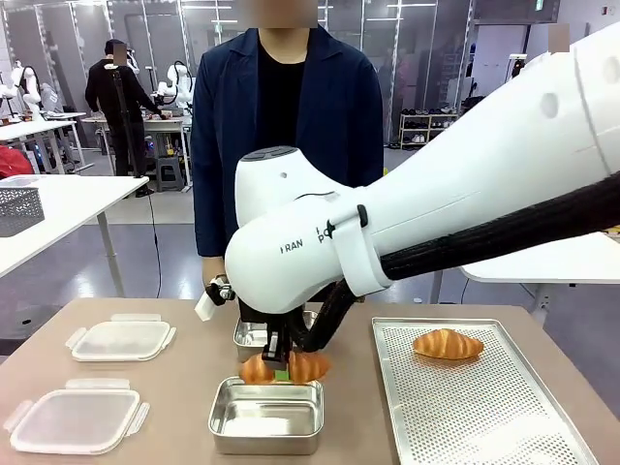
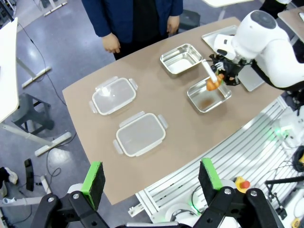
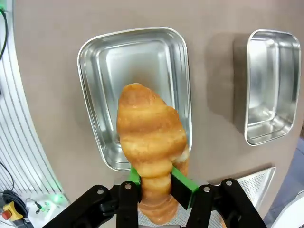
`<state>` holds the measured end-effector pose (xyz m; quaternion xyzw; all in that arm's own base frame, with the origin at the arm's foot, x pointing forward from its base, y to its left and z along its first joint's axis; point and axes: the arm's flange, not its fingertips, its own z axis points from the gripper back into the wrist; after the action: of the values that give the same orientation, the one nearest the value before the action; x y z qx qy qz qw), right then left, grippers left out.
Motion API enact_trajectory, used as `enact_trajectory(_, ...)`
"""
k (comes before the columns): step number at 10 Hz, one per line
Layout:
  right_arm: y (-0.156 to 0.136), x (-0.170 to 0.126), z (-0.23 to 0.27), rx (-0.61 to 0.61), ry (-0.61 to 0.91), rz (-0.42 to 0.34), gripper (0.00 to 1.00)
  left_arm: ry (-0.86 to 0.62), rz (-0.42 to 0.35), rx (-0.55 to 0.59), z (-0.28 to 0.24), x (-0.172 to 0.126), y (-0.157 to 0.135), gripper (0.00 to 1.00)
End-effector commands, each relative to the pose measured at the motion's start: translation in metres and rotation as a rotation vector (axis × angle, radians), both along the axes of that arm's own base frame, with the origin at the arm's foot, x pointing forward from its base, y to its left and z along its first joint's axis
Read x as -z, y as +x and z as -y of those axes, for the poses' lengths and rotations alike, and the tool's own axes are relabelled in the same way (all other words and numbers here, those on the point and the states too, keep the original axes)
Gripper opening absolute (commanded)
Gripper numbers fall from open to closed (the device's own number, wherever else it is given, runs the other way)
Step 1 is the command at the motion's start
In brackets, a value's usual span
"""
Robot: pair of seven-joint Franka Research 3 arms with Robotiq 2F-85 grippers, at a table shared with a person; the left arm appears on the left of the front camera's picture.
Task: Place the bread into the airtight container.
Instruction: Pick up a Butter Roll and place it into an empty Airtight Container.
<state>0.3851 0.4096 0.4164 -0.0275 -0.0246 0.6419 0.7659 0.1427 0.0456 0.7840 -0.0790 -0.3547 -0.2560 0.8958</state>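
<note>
The right gripper [image 3: 154, 183] pinches the bread [image 3: 151, 137] near its middle, just above the near metal box [image 3: 109, 57]. Part of the bread hangs past the box, so it could drop onto the worktop [image 3: 213, 71].

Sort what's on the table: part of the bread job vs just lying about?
In the job: croissant in the right gripper; near steel container under it.
Lying about for now: second croissant on the perforated tray; far steel container; two plastic lids; open left gripper, holding nothing.
</note>
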Motion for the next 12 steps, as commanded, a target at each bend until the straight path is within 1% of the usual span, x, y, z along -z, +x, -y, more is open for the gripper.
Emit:
enact_trajectory(1, 0.003, 0.014, -0.02, 0.011, -0.021, -0.029, 0.23, 0.009, 0.0, 0.017, 0.0, -0.003, -0.004, 1.0)
enact_trajectory(3, 0.004, 0.029, -0.027, -0.002, -0.018, -0.041, 0.23, 0.009, 0.0, 0.017, 0.0, -0.003, -0.004, 1.0)
enact_trajectory(4, 0.004, 0.035, -0.025, 0.008, -0.004, -0.065, 0.23, 0.009, 0.0, 0.017, 0.0, -0.003, -0.004, 1.0)
enact_trajectory(5, 0.003, 0.038, -0.027, -0.011, 0.009, -0.07, 0.35, 0.009, 0.0, 0.017, 0.0, -0.003, -0.004, 1.0)
enact_trajectory(6, 0.004, 0.038, -0.025, -0.019, 0.004, -0.074, 0.56, 0.009, 0.0, 0.017, 0.0, -0.003, -0.004, 1.0)
enact_trajectory(7, 0.007, 0.037, -0.021, -0.011, 0.015, -0.085, 0.69, 0.009, 0.0, 0.017, 0.0, -0.003, -0.004, 1.0)
enact_trajectory(8, 0.007, 0.036, -0.02, -0.01, 0.022, -0.086, 0.91, 0.009, 0.0, 0.017, 0.0, -0.003, -0.004, 1.0)
enact_trajectory(9, 0.008, 0.035, -0.02, -0.007, 0.026, -0.086, 1.0, 0.009, 0.0, 0.017, 0.0, -0.003, -0.004, 1.0)
enact_trajectory(10, 0.009, 0.034, -0.019, 0.0, 0.041, -0.096, 1.0, 0.009, 0.0, 0.017, 0.0, -0.003, -0.004, 1.0)
enact_trajectory(12, 0.008, 0.032, -0.019, -0.007, 0.061, -0.085, 1.0, 0.009, 0.0, 0.017, 0.0, -0.003, -0.004, 1.0)
